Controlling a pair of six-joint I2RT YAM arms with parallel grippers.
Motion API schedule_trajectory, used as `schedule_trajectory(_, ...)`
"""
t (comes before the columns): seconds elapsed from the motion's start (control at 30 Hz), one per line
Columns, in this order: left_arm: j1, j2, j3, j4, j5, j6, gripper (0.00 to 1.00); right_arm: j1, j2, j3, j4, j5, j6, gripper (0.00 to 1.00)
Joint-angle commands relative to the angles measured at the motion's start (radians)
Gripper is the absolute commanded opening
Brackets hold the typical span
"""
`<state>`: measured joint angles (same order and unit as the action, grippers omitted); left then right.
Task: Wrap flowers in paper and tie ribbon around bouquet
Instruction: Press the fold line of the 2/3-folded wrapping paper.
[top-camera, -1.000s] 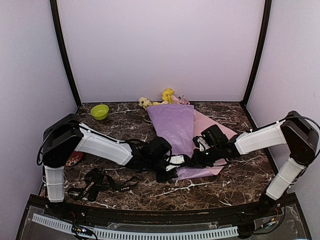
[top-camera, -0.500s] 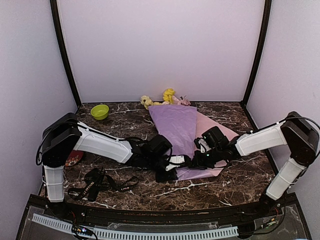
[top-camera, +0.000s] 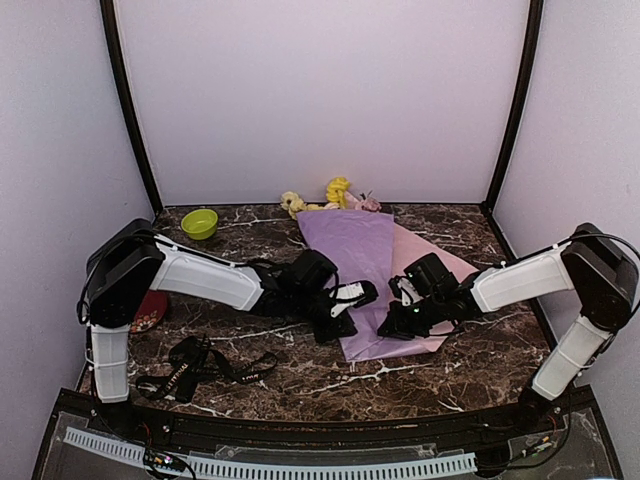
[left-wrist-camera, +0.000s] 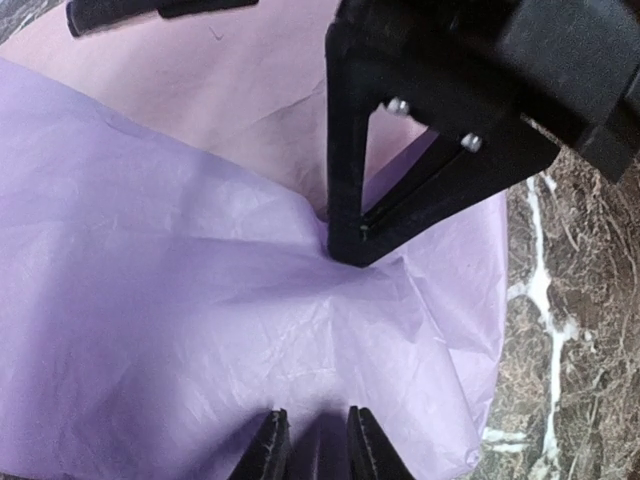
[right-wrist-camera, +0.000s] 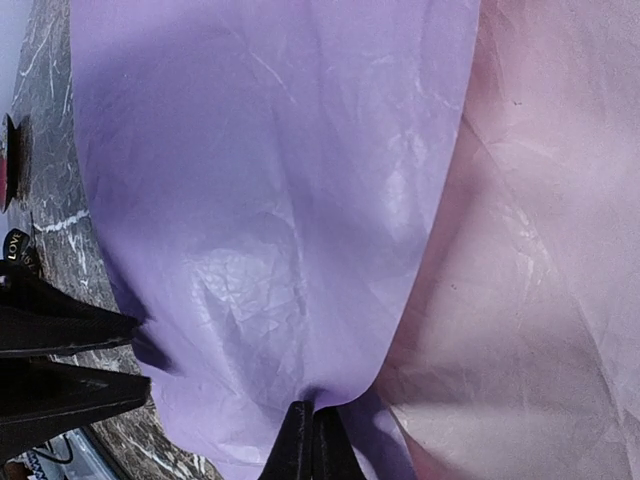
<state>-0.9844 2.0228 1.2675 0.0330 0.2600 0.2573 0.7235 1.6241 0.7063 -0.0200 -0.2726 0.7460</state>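
The ribbon (top-camera: 190, 372) lies in a loose black tangle well to the left of the left pincer (left-wrist-camera: 318, 450), nearer the arm bases. The left pincer's jaws stand narrowly apart, with the tips at the left edge of the paper (top-camera: 350, 250). The paper is a crinkled lilac sheet folded into a cone on a pink sheet (top-camera: 412, 245). The flowers (top-camera: 335, 195), yellow, cream and pink, poke out of its far end, beyond both pincers. The right pincer (right-wrist-camera: 308, 440) is clamped on the paper's near end, puckering it.

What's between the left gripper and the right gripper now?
Only the paper: in the left wrist view its crinkled lilac sheet spans from the left gripper to the right gripper, which pinches it.
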Motion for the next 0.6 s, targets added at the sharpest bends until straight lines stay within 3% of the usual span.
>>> schedule_trajectory(0.0, -0.014, 0.035, 0.016, -0.016, -0.076, 0.019, 0.21, -0.003, 0.002, -0.015, 0.011, -0.007, 0.016, 0.0)
schedule_trajectory(0.57, -0.051, 0.083, -0.018, -0.061, -0.133, 0.071, 0.21, 0.002, -0.065, 0.011, -0.049, 0.038, 0.031, 0.0)
